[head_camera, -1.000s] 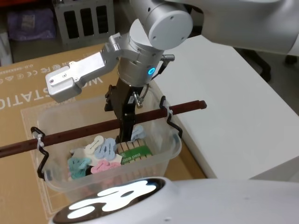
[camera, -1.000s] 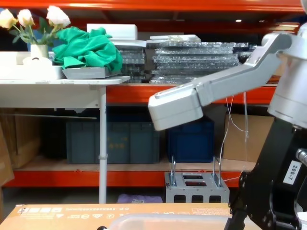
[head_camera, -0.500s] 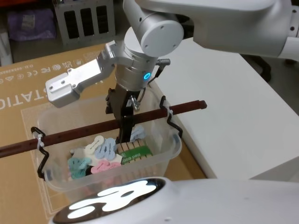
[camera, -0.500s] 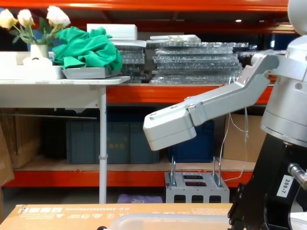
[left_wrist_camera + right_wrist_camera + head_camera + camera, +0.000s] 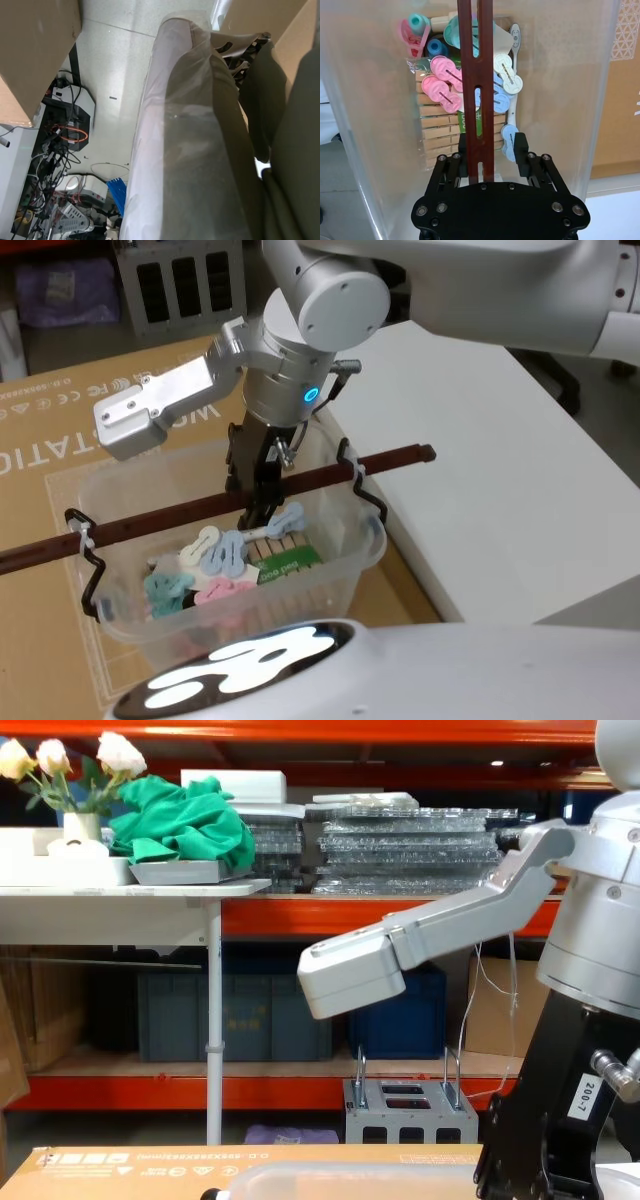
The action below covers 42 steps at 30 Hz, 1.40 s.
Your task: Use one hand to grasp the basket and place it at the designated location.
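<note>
The basket (image 5: pixel 348 562), a clear plastic tub, sits on a brown cardboard sheet (image 5: pixel 60 445); I cannot tell whether its base touches the sheet. Its long red-brown handle (image 5: pixel 170 514) runs across the top and sticks out past both ends. Inside it I see pastel plastic pegs (image 5: pixel 213 558) and a pack of wooden pegs (image 5: pixel 283 556) with a green card whose print I cannot read. My right gripper (image 5: pixel 256 502) comes straight down over the middle of the basket, its black jaws closing on the handle from both sides but not yet gripping it. A tag on its black body (image 5: pixel 588 1096) reads "200-7". On the cardboard left of the basket, big white letters read "STATIO". A white table (image 5: pixel 480 470) stands just right of the basket, and a grey metal block (image 5: pixel 180 280) sits on the floor beyond it
</note>
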Each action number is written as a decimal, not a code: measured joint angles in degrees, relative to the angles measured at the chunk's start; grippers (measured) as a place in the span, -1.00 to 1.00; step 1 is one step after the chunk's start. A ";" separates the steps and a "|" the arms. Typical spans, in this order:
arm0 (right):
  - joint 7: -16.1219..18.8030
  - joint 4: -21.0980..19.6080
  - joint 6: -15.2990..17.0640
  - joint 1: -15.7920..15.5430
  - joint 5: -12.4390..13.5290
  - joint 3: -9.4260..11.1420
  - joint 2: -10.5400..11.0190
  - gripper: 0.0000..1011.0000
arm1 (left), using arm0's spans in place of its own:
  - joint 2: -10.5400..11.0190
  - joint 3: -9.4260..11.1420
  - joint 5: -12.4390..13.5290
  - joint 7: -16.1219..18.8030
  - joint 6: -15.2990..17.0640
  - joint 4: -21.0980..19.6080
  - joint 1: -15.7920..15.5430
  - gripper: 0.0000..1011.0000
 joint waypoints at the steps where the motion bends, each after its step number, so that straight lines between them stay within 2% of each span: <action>1: -0.02 0.06 -0.04 0.01 0.03 0.00 -0.03 0.05 | 0.00 0.00 0.00 0.00 0.00 0.00 0.00 -1.00; 2: -0.04 0.09 -0.05 0.03 0.04 0.00 -0.04 -0.06 | 0.00 0.00 0.00 0.00 0.00 0.00 0.00 -1.00; 6: -0.11 0.34 -0.11 0.08 0.17 0.00 -0.13 -0.25 | 0.01 0.00 0.00 0.00 0.00 0.00 0.00 -1.00; 7: -0.14 0.48 -0.13 0.10 0.21 0.00 -0.17 -0.36 | 0.00 0.00 0.00 0.00 0.00 0.00 0.00 -1.00; 8: -0.14 0.48 -0.13 0.10 0.21 0.00 -0.17 -0.36 | 0.00 0.00 0.00 0.00 0.00 0.00 0.00 -1.00; 9: -0.17 0.62 -0.18 0.12 0.28 0.02 -0.21 -0.46 | 0.00 0.00 0.00 0.00 0.00 0.00 0.00 -1.00; 11: -0.17 0.89 -0.32 0.19 0.50 0.05 -0.28 -0.53 | 0.00 0.00 0.00 0.00 0.00 0.00 0.00 -1.00; 20: -0.08 1.61 -0.57 0.51 1.67 0.37 -0.39 -0.53 | 0.00 0.00 0.00 0.00 0.00 0.00 0.00 -1.00; 30: 0.88 0.95 -1.38 2.16 7.26 3.01 1.46 -0.53 | 0.01 0.00 0.00 0.00 0.00 0.00 0.00 -1.00; 42: 1.83 0.58 -1.48 3.13 11.49 5.72 3.58 -0.53 | 0.00 0.00 0.00 0.00 0.00 0.00 0.00 -1.00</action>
